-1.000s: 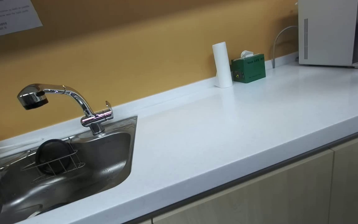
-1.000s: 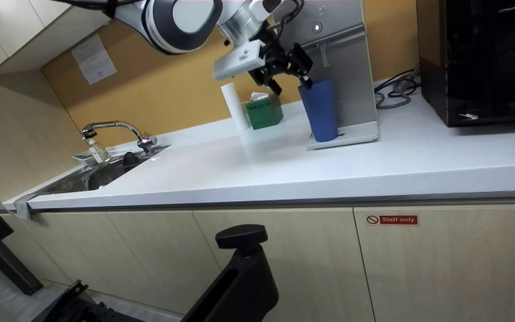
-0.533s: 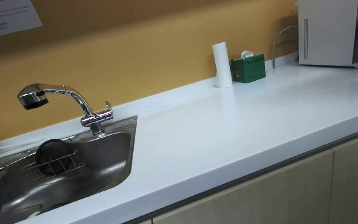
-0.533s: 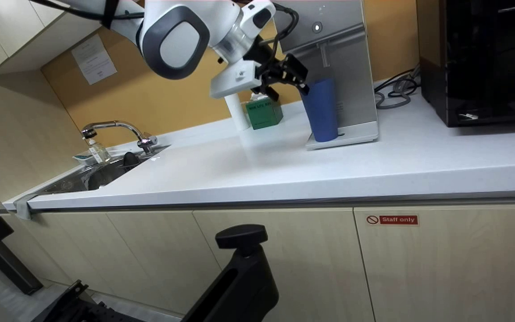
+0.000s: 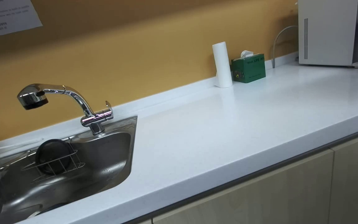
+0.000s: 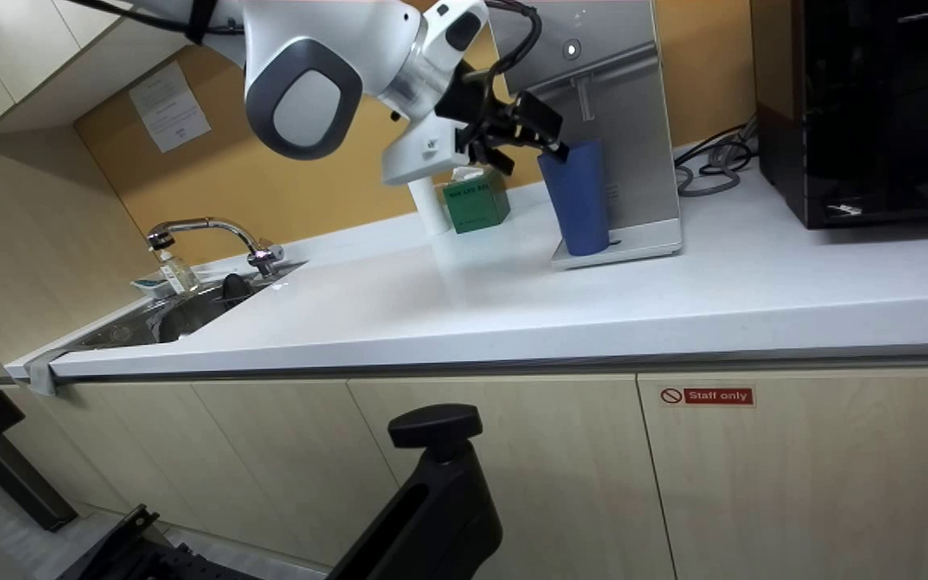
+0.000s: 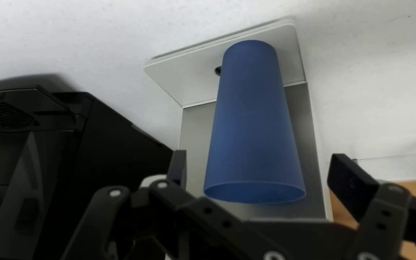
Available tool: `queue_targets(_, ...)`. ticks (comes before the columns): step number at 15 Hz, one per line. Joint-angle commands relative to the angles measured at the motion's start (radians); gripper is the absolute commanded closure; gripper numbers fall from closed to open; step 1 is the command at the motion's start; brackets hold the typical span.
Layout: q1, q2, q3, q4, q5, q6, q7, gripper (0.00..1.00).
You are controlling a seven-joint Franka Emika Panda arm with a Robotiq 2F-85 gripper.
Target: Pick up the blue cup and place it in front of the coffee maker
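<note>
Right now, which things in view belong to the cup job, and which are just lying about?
Part of the job:
blue cup, standing on the gray machine
gripper, open
black machine, probably the coffee maker

Just lying about:
white paper roll
green tissue box
clear bottle
black round item in the sink

In the wide-spread black claw (image 7: 264,175), gaps are seen on either side of the tapered blue cup (image 7: 253,119); passage is blocked behind by the upright grey machine (image 6: 629,121), farther aside by the boxy black appliance (image 6: 875,121).
</note>
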Motion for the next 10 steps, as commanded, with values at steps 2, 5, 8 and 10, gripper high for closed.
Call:
queue_targets(2,-0.038,0.040,0.021,0.042,0.050,-0.002,-0.028,0.00)
queue_targets(5,-0.071,0.069,0.049,0.078,0.063,-0.015,-0.041,0.00)
queue_targets(8,-0.126,0.100,0.109,0.136,0.093,-0.061,-0.084,0.00)
queue_targets(10,-0.169,0.128,0.151,0.181,0.134,-0.103,-0.136,0.00)
